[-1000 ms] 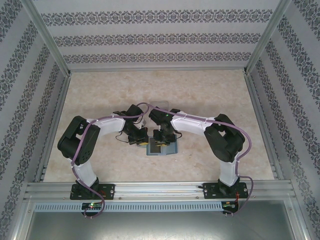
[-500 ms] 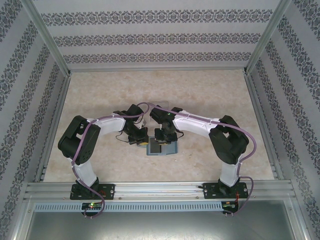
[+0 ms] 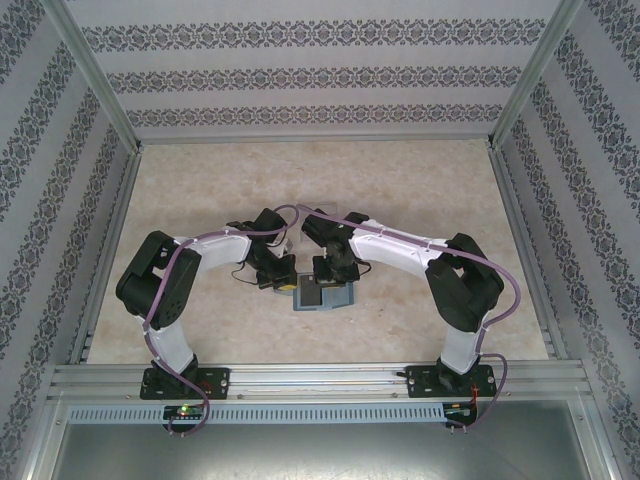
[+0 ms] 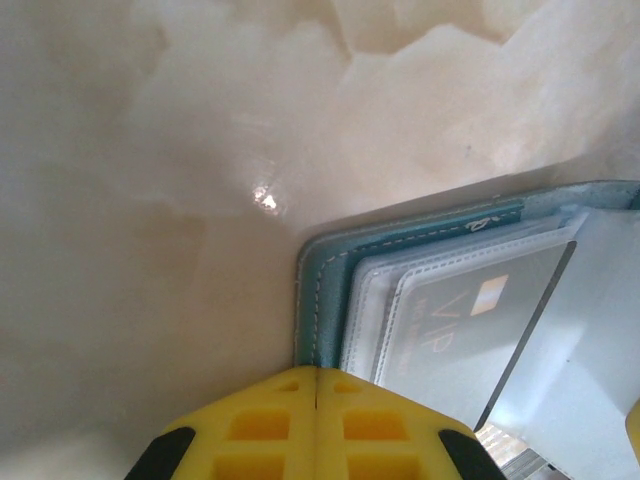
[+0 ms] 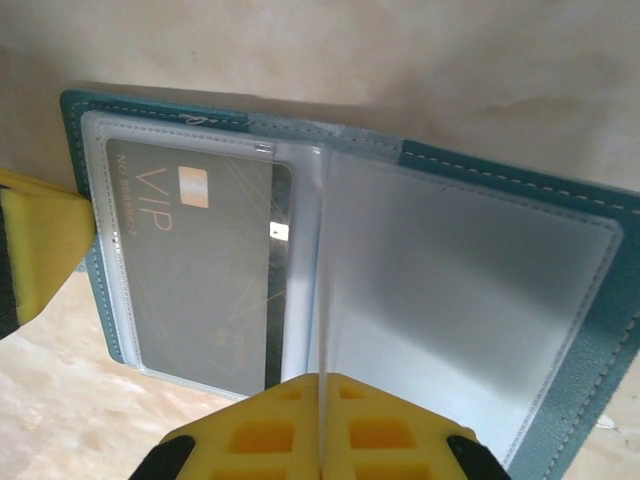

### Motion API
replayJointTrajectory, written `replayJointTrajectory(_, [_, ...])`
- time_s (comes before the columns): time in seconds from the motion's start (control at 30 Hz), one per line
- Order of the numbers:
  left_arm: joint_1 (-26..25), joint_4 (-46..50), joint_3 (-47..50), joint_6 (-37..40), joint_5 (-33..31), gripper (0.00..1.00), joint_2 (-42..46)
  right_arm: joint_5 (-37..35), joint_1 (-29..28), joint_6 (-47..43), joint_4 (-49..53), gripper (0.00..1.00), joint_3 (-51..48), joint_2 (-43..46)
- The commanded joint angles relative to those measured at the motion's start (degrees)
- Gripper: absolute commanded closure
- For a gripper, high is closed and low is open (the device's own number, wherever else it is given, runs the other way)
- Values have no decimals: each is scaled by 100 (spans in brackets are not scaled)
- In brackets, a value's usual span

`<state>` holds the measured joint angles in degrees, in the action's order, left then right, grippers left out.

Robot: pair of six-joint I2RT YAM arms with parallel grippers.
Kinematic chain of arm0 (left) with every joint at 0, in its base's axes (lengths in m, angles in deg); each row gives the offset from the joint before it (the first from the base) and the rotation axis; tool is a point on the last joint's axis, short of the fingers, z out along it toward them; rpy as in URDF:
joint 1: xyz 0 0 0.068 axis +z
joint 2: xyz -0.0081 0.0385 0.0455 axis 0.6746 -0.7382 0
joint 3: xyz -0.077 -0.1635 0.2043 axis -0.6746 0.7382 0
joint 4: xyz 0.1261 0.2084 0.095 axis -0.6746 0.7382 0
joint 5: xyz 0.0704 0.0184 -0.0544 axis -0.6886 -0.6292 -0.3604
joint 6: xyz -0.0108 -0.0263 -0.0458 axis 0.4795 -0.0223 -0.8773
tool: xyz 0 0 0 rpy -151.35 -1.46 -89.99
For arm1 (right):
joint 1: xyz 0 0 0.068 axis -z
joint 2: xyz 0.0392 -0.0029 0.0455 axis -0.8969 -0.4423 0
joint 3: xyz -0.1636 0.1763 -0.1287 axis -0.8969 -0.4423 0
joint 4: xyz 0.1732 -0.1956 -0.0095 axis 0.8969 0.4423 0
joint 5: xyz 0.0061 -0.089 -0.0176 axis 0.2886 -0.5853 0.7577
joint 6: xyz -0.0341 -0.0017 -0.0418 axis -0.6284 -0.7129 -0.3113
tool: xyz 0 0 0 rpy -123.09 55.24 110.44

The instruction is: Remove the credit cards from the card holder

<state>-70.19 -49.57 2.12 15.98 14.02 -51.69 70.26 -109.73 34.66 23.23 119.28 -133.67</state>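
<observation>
Change since a second ago: right pincer (image 5: pixel 322 388) has pinched shut on a clear sleeve (image 5: pixel 322 262) of the open card holder (image 5: pixel 505 172) on the tabletop (image 3: pixel 400 190). Left pincer (image 4: pixel 317 378), clenched, touches its edge. VIP credit card (image 5: pixel 200 270) sits pocketed, small print unreadable.

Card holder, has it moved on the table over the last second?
No. In the top view the card holder lies at the same spot before the near rail, though the right gripper has shut on its clear sleeve.
</observation>
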Motion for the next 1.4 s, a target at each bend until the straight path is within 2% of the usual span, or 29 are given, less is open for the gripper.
replayJointTrajectory(0.0, [-62, 213, -61, 133, -107, 100, -165, -181, 26, -85, 196, 94, 8, 195])
replayJointTrajectory(0.23, [-62, 222, -12, 127, -120, 100, -149, -407, 137, -189, 339, 94, -145, 122])
replayJointTrajectory(0.43, [-63, 205, 9, 110, -124, 100, -148, -670, 172, -276, 526, 91, -157, 19])
replayJointTrajectory(0.73, [-63, 231, 3, 111, -141, 100, -120, -879, 183, -302, 670, 78, -209, -54])
replayJointTrajectory(0.8, [-62, 230, 4, 104, -152, 100, -108, -931, 185, -293, 705, 70, -210, -28])
replayJointTrajectory(0.87, [-66, 229, 8, 103, -161, 100, -71, -971, 194, -288, 758, 67, -210, -11])
replayJointTrajectory(1.17, [-64, 323, -63, 101, -224, 100, 28, -1068, 218, -283, 799, 65, -308, 102])
replayJointTrajectory(1.37, [-67, 423, -145, 119, -237, 100, 115, -1006, 269, -278, 691, 72, -452, 156])
